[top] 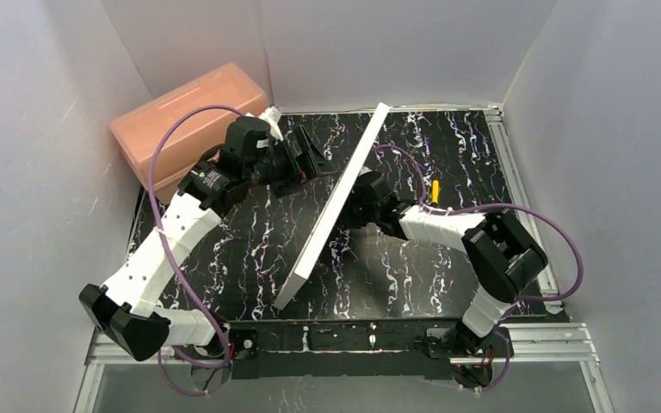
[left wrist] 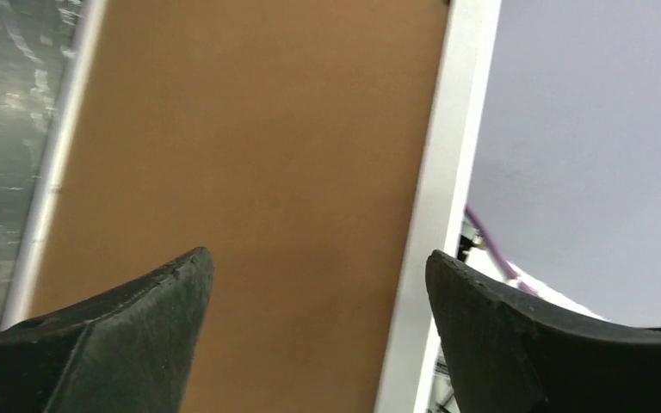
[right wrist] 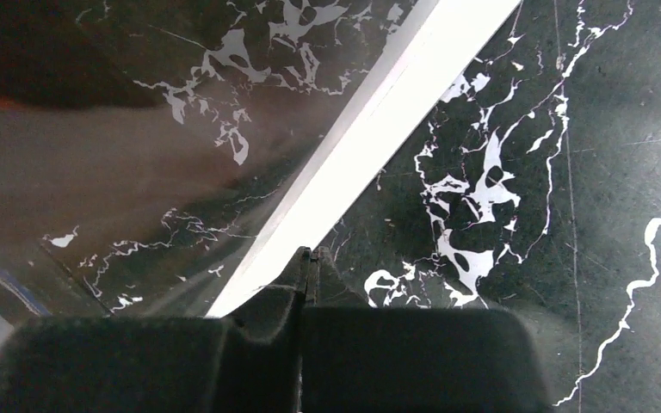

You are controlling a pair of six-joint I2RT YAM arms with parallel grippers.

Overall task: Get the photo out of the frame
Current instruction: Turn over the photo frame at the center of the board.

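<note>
While the white-bordered rectangular frame (top: 336, 202) stands on edge | left gripper (left wrist: 318, 256) fingers apart, facing its brown back (left wrist: 241, 155) | right gripper (right wrist: 310, 254) fingers together; brace front firmly.

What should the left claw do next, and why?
Probably ease the left gripper forward onto the brown back of the frame. The frame stands on edge. The shut right gripper seems to prop its front side. The left jaws are open, with the back right ahead and a gap in between. The photo is not out yet.
</note>
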